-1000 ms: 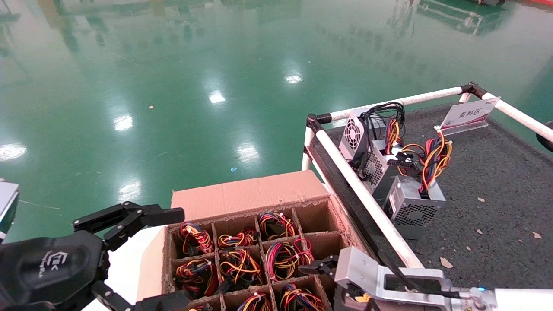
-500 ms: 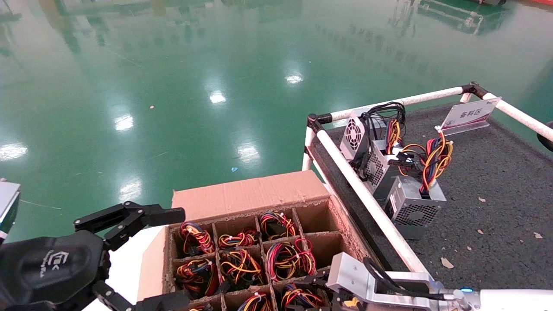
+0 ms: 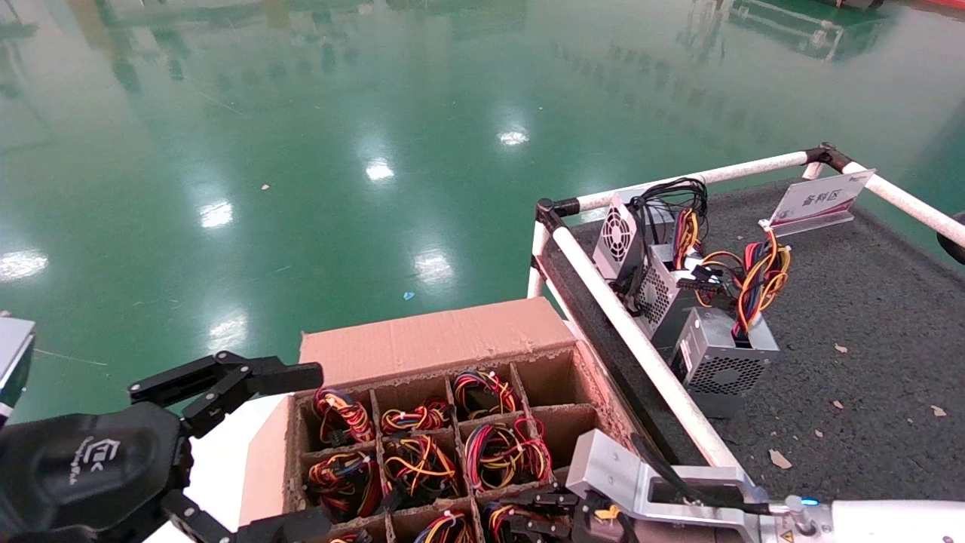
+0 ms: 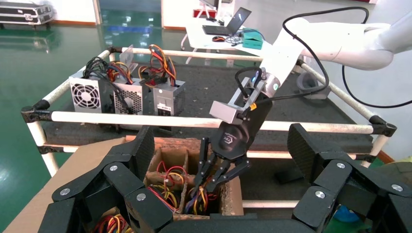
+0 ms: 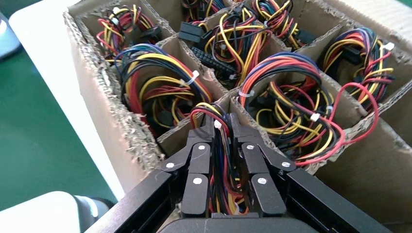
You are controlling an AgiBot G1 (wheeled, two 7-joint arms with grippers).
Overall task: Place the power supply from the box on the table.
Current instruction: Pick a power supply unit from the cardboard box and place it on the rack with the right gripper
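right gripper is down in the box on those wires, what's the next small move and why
Probably a straight lift. In the right wrist view the right gripper has its fingers closed around the power supply wire bundle inside a cell of the box. The cell walls sit close, so pulling sideways would likely snag. The left gripper hangs open beside the box.

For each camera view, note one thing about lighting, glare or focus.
Head view: bright lamp glare on the glossy green floor. Left wrist view: its black left gripper looms soft-edged. Right wrist view: evenly lit; the brown cardboard box and wires look crisp.
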